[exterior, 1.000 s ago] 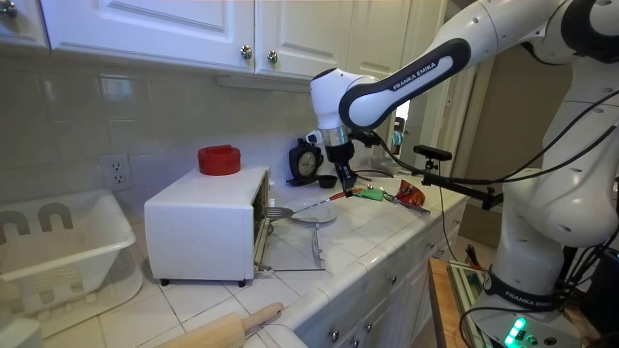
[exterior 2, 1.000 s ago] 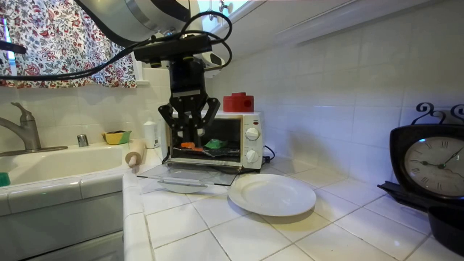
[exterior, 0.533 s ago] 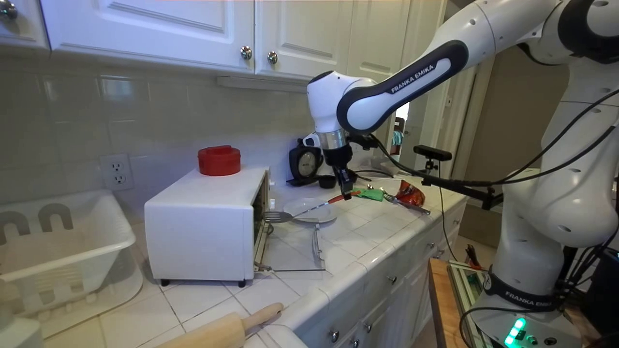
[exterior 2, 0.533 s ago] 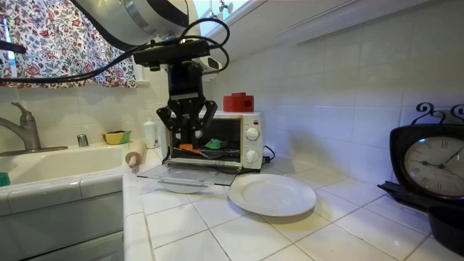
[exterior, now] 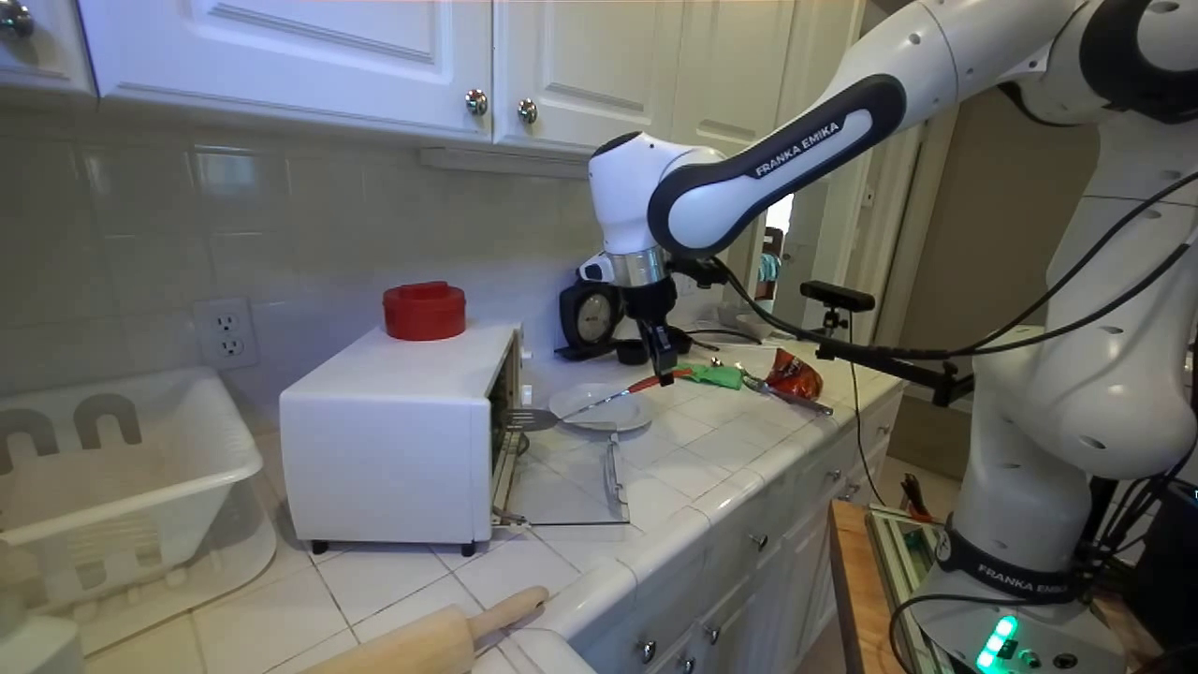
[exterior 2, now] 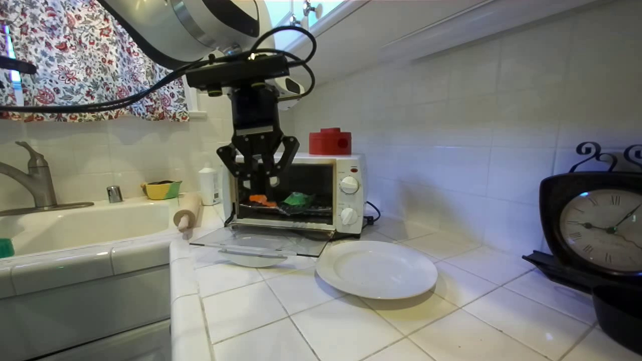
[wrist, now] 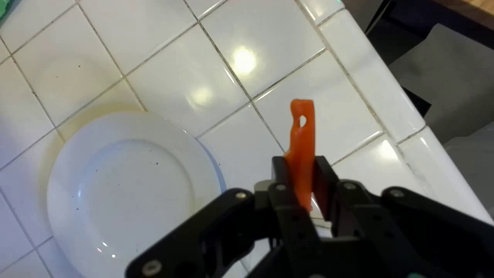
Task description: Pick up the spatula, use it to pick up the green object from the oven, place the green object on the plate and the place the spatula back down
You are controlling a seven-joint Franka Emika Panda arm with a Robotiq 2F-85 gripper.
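My gripper (exterior: 664,374) is shut on the orange-red handle of the spatula (exterior: 597,402). The handle's end with its hole sticks up between the fingers in the wrist view (wrist: 303,135). The spatula's slotted blade points into the mouth of the white oven (exterior: 384,459), its tip at the opening. The green object (exterior 2: 298,199) lies inside the oven (exterior 2: 349,198) on the dark rack, to the right of the gripper (exterior 2: 261,188) in that exterior view. The oven's interior is hidden in the side view. The pale plate (exterior 2: 376,271) stands in front of the oven, also in the wrist view (wrist: 135,185).
The oven's glass door (exterior 2: 273,243) is folded down. A red container (exterior: 424,311) sits on the oven. A rolling pin (exterior: 440,641), dish rack (exterior: 187,496), and clock (exterior 2: 592,225) stand around. A green piece (exterior: 716,376) and a red packet (exterior: 794,374) lie behind the gripper.
My gripper has moved a little toward the oven with the spatula, so the blade's tip has shifted to the oven's opening. The green object and the plate have not moved.
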